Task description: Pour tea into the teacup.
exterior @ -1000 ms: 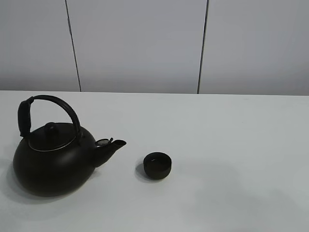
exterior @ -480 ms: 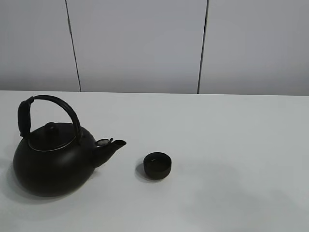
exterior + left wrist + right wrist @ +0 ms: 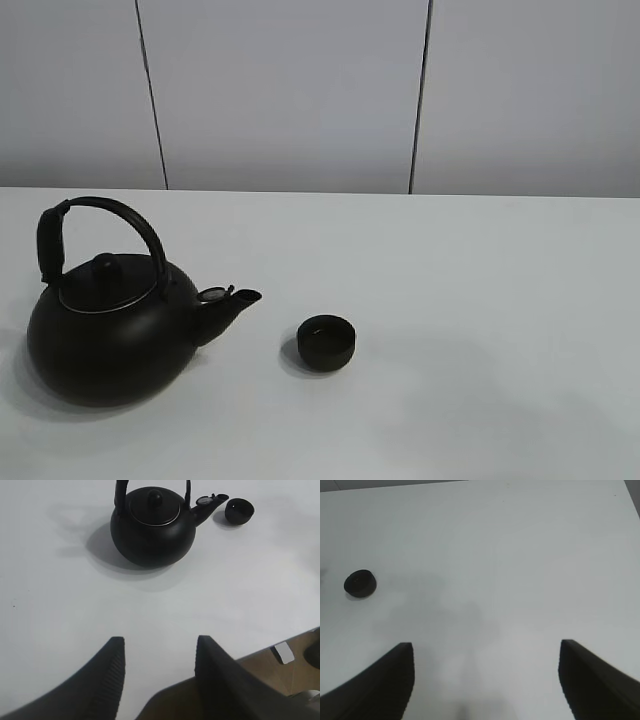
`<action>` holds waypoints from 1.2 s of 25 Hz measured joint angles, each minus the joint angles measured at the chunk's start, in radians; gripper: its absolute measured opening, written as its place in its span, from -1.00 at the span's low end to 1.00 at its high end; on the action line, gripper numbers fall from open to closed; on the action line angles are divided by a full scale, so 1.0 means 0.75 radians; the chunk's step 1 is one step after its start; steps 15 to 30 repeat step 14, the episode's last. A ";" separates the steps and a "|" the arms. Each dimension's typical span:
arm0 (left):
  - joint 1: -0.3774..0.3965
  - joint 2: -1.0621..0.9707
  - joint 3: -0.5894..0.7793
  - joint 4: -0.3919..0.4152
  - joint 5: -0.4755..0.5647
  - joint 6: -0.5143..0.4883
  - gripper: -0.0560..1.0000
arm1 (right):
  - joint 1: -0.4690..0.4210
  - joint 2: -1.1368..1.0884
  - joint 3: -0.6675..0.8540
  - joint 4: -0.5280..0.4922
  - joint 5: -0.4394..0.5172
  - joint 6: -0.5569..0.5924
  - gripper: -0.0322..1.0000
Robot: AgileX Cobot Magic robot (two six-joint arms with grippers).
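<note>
The small matte-black teacup [image 3: 326, 342] stands on the white table just right of the spout of the big black kettle [image 3: 110, 325]. The left wrist view shows the kettle [image 3: 152, 527] and the teacup [image 3: 239, 511] far beyond my left gripper [image 3: 159, 647], which is open with nothing between its fingers, back near the table's front edge. My right gripper [image 3: 486, 652] is wide open and empty above bare table; the teacup [image 3: 360, 583] lies far off to its side. Neither gripper shows in the high view.
A white table [image 3: 480, 300] carries only the kettle and the cup. Grey wall panels [image 3: 290, 90] stand behind it. The table's front edge [image 3: 280, 642] and floor below show in the left wrist view.
</note>
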 joint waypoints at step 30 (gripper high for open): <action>0.000 0.000 0.003 0.122 0.000 -0.166 -0.33 | 0.000 0.000 0.000 0.000 0.000 0.000 0.12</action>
